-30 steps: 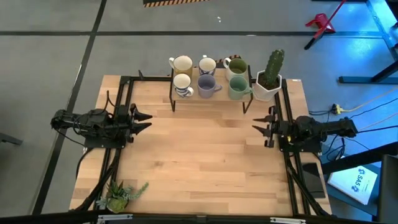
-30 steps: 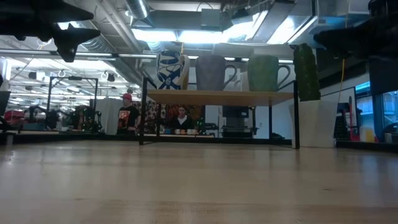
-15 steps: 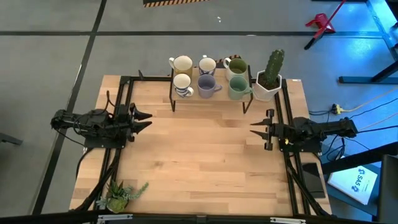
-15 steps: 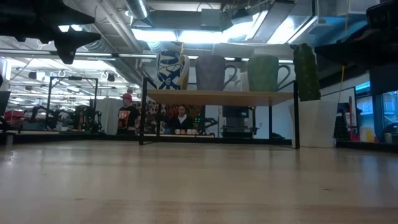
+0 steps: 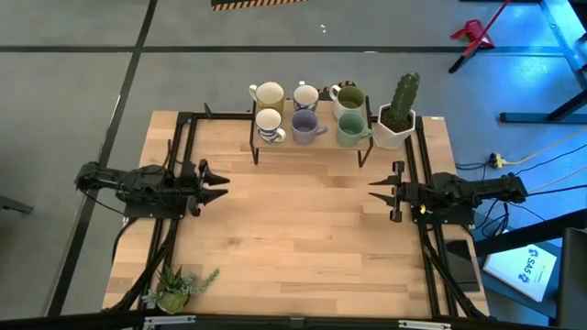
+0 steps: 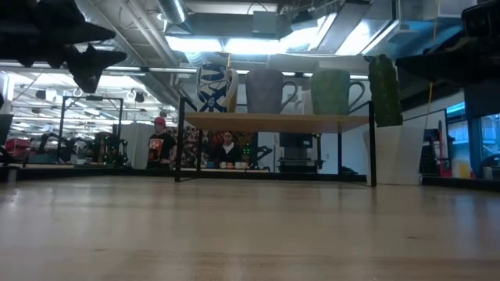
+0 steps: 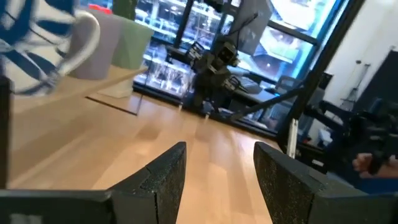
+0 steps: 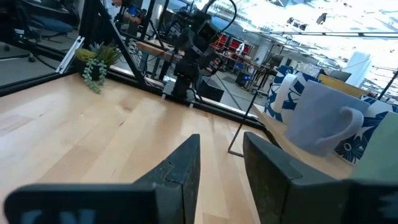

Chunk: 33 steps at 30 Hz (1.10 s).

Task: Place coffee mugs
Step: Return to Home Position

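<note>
Left claw [image 5: 217, 181], right claw [image 5: 375, 188] gape empty; low view mostly hides 3 rear mugs [image 5: 305, 95].

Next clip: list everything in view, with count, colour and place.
Table: one, light wood, under both arms.
Shelf: one, black frame, wooden board, table's far edge.
Blue-patterned white mug: one, shelf front left.
Purple-grey mug: one, front middle.
Green mug: one, front right.
Back-row mugs: three, cream, white and green, behind those.
Cactus: one, green, in white pot, right of shelf.
Small plant: one, green, table's near left corner.
People: two, in the room beyond.
Left gripper: fingers open, above table's left side.
Right gripper: fingers open, above right side.
</note>
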### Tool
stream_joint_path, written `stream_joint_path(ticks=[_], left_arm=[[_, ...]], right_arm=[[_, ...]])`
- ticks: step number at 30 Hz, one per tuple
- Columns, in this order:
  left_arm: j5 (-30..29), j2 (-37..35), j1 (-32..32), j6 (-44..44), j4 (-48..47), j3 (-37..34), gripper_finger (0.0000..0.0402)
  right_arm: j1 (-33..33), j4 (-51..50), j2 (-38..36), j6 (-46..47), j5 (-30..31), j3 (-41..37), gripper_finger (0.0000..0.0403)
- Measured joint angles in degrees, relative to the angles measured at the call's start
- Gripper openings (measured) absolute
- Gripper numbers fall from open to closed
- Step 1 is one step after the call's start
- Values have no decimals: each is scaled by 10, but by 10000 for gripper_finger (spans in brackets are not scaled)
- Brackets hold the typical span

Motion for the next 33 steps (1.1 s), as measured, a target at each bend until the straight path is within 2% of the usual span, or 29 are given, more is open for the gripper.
stream_joint_path(ticks=[5, 7, 15, 33], left_arm=[[47, 0, 0, 6, 81, -46, 182], [58, 1, 0, 4, 64, -49, 182], [10, 2, 0, 14, 57, -49, 182], [9, 3, 0, -2, 58, -49, 182]], right_arm=[[0, 0, 0, 0, 0, 0, 111], [0, 1, 0, 0, -1, 0, 111], [0, 1, 0, 0, -1, 0, 111], [0, 2, 0, 1, -1, 0, 111]])
